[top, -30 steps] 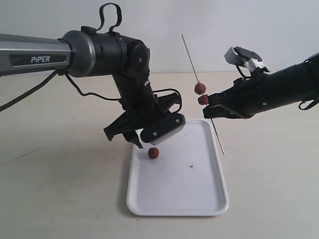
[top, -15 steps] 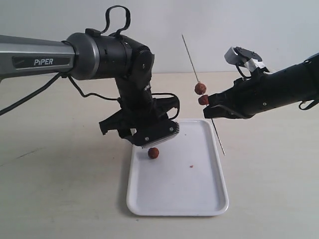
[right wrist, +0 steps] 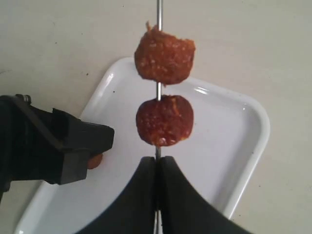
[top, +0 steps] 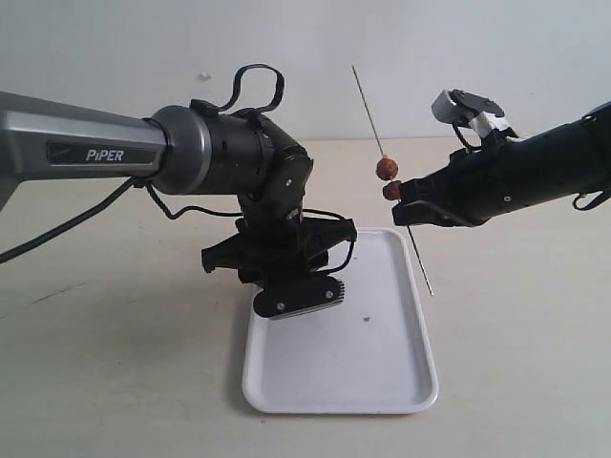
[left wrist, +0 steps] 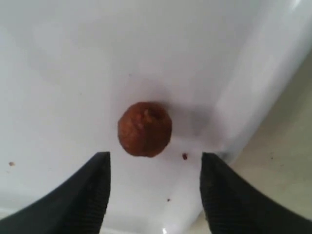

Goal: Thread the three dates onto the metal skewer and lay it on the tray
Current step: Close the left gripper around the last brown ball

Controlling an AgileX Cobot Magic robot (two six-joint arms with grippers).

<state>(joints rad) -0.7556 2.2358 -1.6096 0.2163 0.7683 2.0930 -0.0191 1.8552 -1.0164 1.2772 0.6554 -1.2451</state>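
The right gripper (right wrist: 157, 163) was clenched on the metal skewer (right wrist: 158, 14), keeping two dates (right wrist: 165, 54) just beyond its tips and the point free. The left gripper (left wrist: 154, 158) hung released over the tray (top: 401, 382), the third date (left wrist: 145, 129) just ahead of its tips, seemingly lined up for a pinch.

The right gripper (right wrist: 157, 165) pinches the metal skewer (right wrist: 158, 14), jaws pressed tight on the thin rod. Along the skewer past the fingertips sits the nearer date (right wrist: 164, 120), almost touching them, then the farther date (right wrist: 165, 54) after a short bare gap. Beyond the skewer lies the white tray (right wrist: 258, 127), where the black left gripper (right wrist: 85, 146) half hides a third date (right wrist: 95, 160).
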